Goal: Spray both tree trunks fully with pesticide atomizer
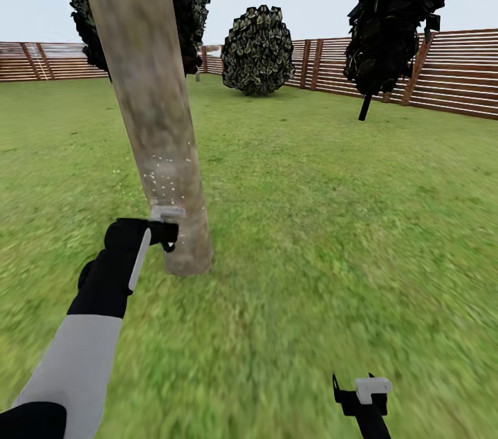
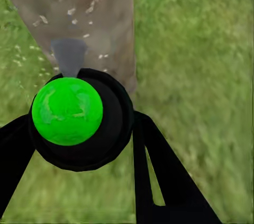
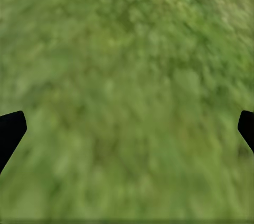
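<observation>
Green grass floor [image 1: 332, 245] lies under everything, blurry and mottled. Nearest to the robot, low in the head view, is the right gripper [image 1: 360, 394]; in the right wrist view its two black fingertips [image 3: 10, 131] stand far apart at the two edges, with nothing between them, so it is spread wide above the grass.

Further forward, the left gripper [image 1: 166, 231] is clamped on the pesticide atomizer [image 2: 67, 112]. In the left wrist view the atomizer is a black round body with a bright green ball on it and a grey nozzle pointing at the tree trunk [image 1: 149, 107]; black fingers [image 2: 159, 166] press it from both sides. The nozzle is just beside the lower trunk. Whitish specks of pesticide [image 1: 166, 173] sit on the bark just above the gripper.

Far behind are a round dark bush [image 1: 258, 50], a second dark tree [image 1: 395, 10] and the brown slat fence [image 1: 456, 72].
</observation>
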Available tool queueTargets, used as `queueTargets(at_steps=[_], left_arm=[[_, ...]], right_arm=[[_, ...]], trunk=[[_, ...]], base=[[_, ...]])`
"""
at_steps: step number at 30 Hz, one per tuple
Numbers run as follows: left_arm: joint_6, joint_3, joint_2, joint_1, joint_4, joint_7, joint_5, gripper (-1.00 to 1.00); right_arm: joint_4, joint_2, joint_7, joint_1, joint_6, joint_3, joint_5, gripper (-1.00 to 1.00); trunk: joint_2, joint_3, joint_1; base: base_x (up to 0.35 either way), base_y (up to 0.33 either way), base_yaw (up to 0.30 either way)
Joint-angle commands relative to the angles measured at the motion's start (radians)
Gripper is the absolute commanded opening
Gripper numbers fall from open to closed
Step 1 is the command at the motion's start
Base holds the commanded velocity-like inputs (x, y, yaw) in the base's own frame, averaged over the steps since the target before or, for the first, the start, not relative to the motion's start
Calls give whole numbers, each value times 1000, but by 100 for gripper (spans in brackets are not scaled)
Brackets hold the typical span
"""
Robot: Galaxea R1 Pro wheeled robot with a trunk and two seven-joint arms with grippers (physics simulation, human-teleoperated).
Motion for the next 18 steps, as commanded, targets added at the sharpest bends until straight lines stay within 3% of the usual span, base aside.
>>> queueTargets(at_steps=[1, 6, 10, 18], left_arm=[[0, -1, -2, 8, 1, -1, -1, -100], [1, -1, -47, 15, 3, -1, 3, -100], [1, 0, -47, 24, 33, -1, 3, -100], [-17, 1, -43, 110, 124, 5, -1, -100]], right_arm=[[0, 0, 0, 0, 0, 0, 0, 100], [0, 0, 0, 0, 0, 0, 0, 100], [0, 0, 0, 0, 0, 0, 0, 100], [0, 0, 0, 0, 0, 0, 0, 100]], trunk=[[0, 0, 0], [0, 0, 0], [0, 0, 0], [0, 0, 0]], base=[[0, 0, 0], [0, 0, 0], [0, 0, 0], [0, 0, 0]])
